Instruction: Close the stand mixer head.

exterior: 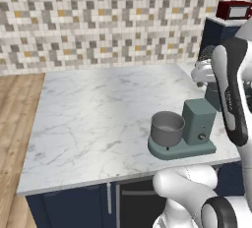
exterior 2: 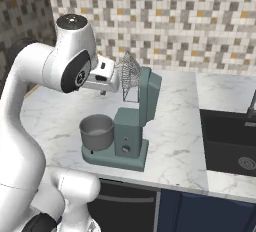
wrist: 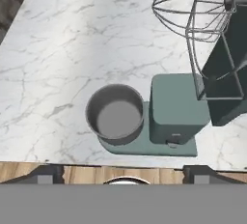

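Above the grey bowl (exterior 2: 96,131), the stand mixer head (exterior 2: 148,93) is tipped up and should be pushed down gently from its top, though the gripper's opening cannot be told.

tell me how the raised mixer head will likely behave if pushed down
The stand mixer head stands tilted up on its column, so it will probably pivot about the hinge rather than slide. It looks blocky and rigid. The wire whisk beneath it seems thin, so pushing there may bend it.

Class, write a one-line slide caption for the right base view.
Stand mixer head tilted upright, wire whisk raised above the empty grey bowl, beside the robot's hand.
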You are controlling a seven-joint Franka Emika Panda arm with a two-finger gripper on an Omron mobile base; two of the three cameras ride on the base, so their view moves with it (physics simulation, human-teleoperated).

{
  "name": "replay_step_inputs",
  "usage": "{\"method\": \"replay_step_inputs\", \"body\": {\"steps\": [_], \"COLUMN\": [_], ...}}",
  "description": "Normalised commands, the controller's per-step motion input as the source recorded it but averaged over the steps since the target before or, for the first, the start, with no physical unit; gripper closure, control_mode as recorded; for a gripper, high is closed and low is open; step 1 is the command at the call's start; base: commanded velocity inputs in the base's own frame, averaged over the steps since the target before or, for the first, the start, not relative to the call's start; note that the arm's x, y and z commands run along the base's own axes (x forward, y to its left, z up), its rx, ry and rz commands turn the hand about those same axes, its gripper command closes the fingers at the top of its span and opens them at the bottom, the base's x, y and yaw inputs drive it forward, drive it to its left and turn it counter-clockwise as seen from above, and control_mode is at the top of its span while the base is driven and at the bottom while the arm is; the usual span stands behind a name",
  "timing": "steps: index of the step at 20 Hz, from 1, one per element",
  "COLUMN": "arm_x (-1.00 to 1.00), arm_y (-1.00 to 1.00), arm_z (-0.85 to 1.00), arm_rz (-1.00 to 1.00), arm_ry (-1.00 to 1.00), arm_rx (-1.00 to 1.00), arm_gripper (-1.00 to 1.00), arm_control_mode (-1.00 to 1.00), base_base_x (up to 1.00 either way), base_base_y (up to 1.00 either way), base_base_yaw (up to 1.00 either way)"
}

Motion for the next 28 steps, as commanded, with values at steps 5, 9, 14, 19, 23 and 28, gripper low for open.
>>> {"method": "replay_step_inputs", "body": {"steps": [5,9,14,19,23,28], "arm_x": [-0.48,-0.02,0.31,0.68,0.76,0.62], "arm_y": [-0.99,-1.00,-0.90,-0.58,-0.37,-0.13], "arm_z": [0.59,0.19,0.00,-0.19,-0.20,-0.32], "arm_rz": [0.05,0.28,0.54,0.67,0.64,0.56], "arm_ry": [-0.05,-0.14,-0.33,-0.42,-0.39,-0.24], "arm_rx": [0.20,0.15,0.08,0.00,-0.06,-0.18], "arm_gripper": [-1.00,-1.00,-1.00,-1.00,-1.00,-1.00], "arm_control_mode": [-1.00,-1.00,-1.00,-1.00,-1.00,-1.00], "base_base_x": [0.00,0.00,0.00,0.00,0.00,0.00], "base_base_y": [0.00,0.00,0.00,0.00,0.00,0.00], "base_base_yaw": [0.00,0.00,0.00,0.00,0.00,0.00]}}
